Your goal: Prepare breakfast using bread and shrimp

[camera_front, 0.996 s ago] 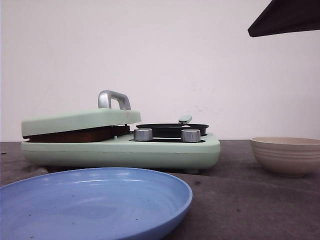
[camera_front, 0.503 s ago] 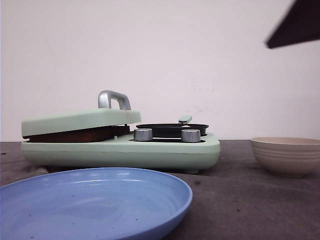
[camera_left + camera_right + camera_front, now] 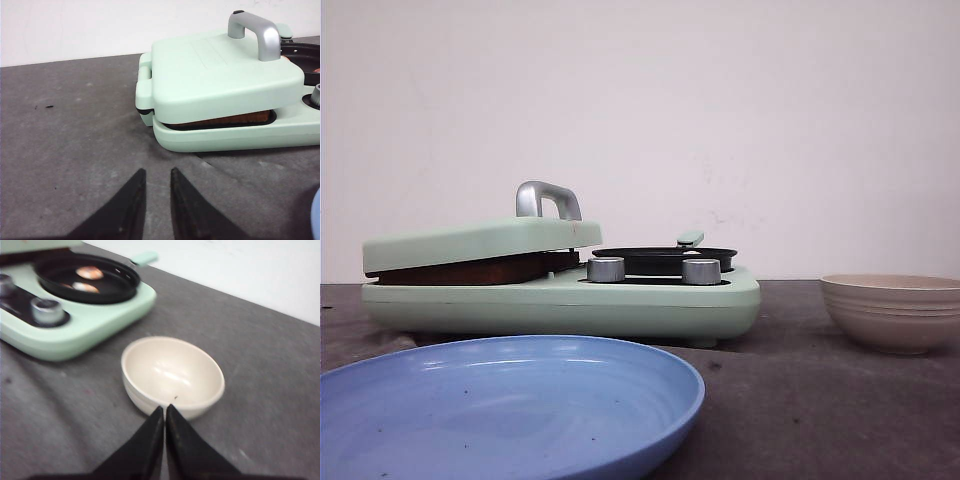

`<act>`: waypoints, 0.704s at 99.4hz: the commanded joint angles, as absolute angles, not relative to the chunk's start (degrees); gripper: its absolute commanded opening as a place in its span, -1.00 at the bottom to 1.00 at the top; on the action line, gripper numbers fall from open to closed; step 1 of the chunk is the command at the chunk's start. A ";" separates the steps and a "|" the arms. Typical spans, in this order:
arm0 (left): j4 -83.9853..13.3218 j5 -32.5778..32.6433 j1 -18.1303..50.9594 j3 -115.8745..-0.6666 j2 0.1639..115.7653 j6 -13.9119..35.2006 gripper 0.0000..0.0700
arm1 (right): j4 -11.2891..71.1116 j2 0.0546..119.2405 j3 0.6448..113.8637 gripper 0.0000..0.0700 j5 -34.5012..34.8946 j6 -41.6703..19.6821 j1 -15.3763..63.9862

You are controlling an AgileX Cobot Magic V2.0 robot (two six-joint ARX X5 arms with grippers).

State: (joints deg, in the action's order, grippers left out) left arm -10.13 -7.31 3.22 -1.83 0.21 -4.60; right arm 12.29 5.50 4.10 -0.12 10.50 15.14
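Two pale orange shrimp (image 3: 86,280) sit in the small black pan (image 3: 87,277) on the right half of the mint-green breakfast maker (image 3: 560,290), and the bread (image 3: 225,120) is pressed between its lid (image 3: 220,75) and base, only a brown edge showing in the gap. I judge the step in hand to be getting the cooked food out, probably onto the blue plate (image 3: 510,405) at the front of the bench (image 3: 820,400).

To do it well I would raise the lid first by its metal handle (image 3: 257,32), pulling straight up along the hinge arc so the appliance does not slide, and open it fully before reaching in. I would grip the bread by its crust edge, lightly, since soft crumb tears.

My left gripper (image 3: 156,182) hangs low over bare bench, jaws parted by a narrow gap and holding nothing. The bread lies ahead of it and off to one side, well apart, with the handle farther still. My right gripper (image 3: 165,422) has its jaws pressed together, empty, hovering just at the near rim of the empty cream bowl (image 3: 172,375). The shrimp lie beyond that bowl, well clear of these jaws. Neither arm shows in the front view.
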 commanded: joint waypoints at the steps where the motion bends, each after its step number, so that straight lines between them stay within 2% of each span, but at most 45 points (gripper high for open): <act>1: -10.35 -7.09 3.22 -0.80 0.19 -5.10 -0.95 | 12.71 3.36 1.69 -1.00 1.06 10.17 13.82; 6: -10.33 -7.09 3.22 -0.80 0.19 -5.10 -0.95 | 10.55 1.89 0.62 -1.00 1.28 9.80 12.49; 30: -10.33 -7.09 3.22 -0.82 0.19 -5.10 -0.95 | 10.83 0.21 0.62 -1.00 0.38 6.46 6.96; 70: -10.39 -7.09 3.22 -0.82 0.19 -5.10 -0.95 | 9.98 0.21 0.62 -1.00 2.13 6.26 6.68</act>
